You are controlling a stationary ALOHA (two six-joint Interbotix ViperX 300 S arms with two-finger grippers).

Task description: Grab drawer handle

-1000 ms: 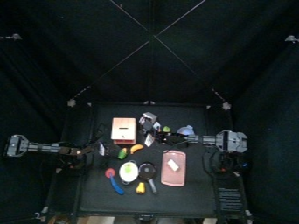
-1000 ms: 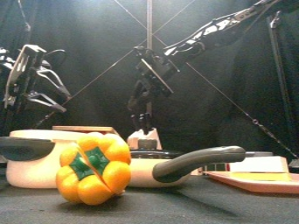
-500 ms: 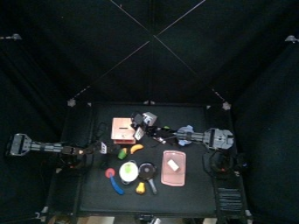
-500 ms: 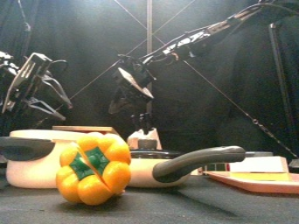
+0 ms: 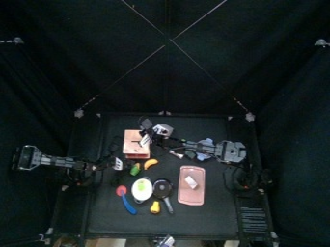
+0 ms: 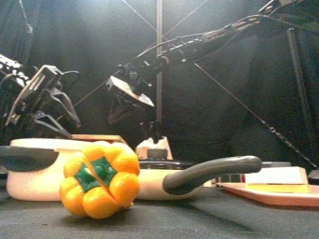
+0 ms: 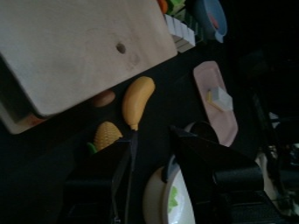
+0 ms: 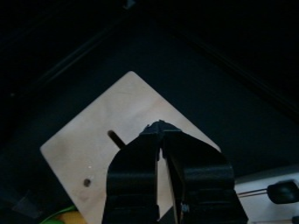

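Overhead view: drawer point(image 5: 133, 142) sits at the table's back left, right gripper point(image 5: 147, 125) reaching across above its far edge, likely moving to steady the top. Front view: right arm overhangs the clutter. Right wrist view: jaws nearly together, empty, over the pale top point(image 8: 128, 131). Left gripper point(image 7: 146, 166) rests, spread apart.

Drawer point(image 5: 133, 142): small boxy cabinet, orange-tan sides, paler pinkish rectangular top. Stands upright on bench, left of middle, toward far half. Top flat, level, nothing resting on it. Right wrist view: pale top point(image 8: 122, 140) seen from above as tilted rectangle with small dark spot near one corner. Left wrist view: same pale top point(image 7: 82, 48) with one dark spot, edges straight. Front view: mostly hidden; handle not discernible in this view.
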